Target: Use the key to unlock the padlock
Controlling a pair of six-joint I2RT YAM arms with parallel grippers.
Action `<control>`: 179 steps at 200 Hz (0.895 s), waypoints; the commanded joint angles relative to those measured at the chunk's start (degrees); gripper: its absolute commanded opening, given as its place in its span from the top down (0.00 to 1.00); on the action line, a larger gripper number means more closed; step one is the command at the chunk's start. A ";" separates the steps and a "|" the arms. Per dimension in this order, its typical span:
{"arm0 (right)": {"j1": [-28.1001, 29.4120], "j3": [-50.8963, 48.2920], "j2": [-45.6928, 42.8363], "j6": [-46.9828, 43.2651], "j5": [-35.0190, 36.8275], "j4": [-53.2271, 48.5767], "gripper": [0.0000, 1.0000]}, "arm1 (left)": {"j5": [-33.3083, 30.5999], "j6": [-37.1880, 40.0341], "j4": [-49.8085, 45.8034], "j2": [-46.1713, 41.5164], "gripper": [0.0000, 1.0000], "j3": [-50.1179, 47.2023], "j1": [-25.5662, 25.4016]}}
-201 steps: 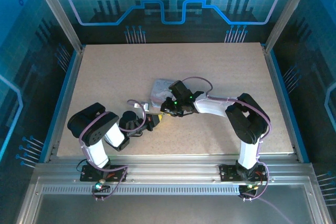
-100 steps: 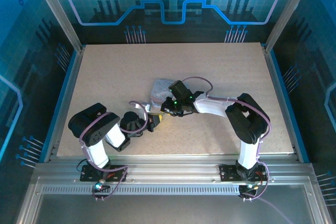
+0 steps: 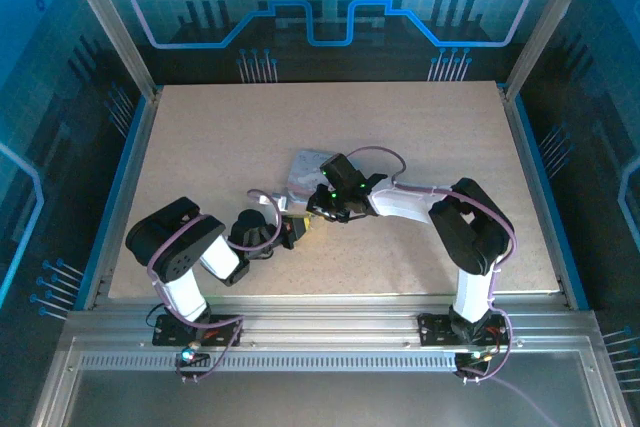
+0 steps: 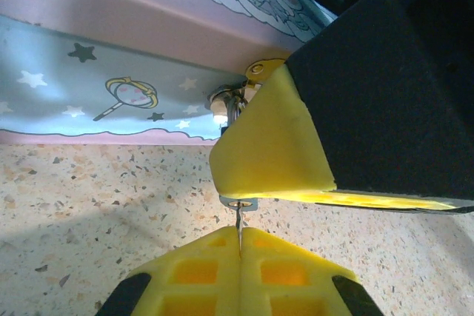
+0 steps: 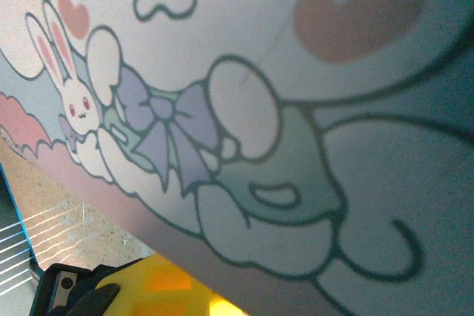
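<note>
Only the left elbow (image 3: 168,247) is shifted leftward; the key (image 4: 238,221), clenched in the left gripper (image 4: 239,238) at lower centre, is judged entered in the padlock (image 4: 238,203) below the right gripper (image 3: 318,209) (grip undeterminable), so turning is required.

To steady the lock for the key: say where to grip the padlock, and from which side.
Grip the padlock by its body, from the side. Its shackle hangs on the tin, and the key points at its other end, so both ends should likely stay free.
</note>
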 commanded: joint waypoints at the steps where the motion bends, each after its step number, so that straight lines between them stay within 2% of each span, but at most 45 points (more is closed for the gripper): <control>1: 2.85 -0.75 2.01 4.44 -7.17 -1.54 1.00 | 1.88 4.18 6.99 -1.71 1.00 2.87 -1.28; 24: 2.88 0.19 1.81 4.31 -7.25 -2.70 1.00 | 1.79 9.47 3.68 -4.26 1.00 3.00 -1.61; 52: 2.68 1.52 2.24 4.60 -8.07 -3.67 1.00 | 0.01 18.78 -8.56 -9.02 1.00 4.89 -4.07; 78: 2.38 3.06 2.29 4.58 -8.35 -5.12 1.00 | -4.73 28.00 -18.93 -12.29 1.00 7.03 -7.88; 104: 2.16 4.39 2.22 4.05 -8.70 -6.54 1.00 | -11.77 35.98 -24.24 -12.61 1.00 8.46 -12.21; 143: 2.10 4.61 2.35 3.79 -9.25 -7.22 1.00 | -27.38 46.27 -24.90 -10.78 1.00 10.17 -20.02; 179: 2.10 4.50 2.62 3.47 -9.23 -8.01 1.00 | -38.00 53.47 -22.79 -9.09 1.00 10.82 -24.69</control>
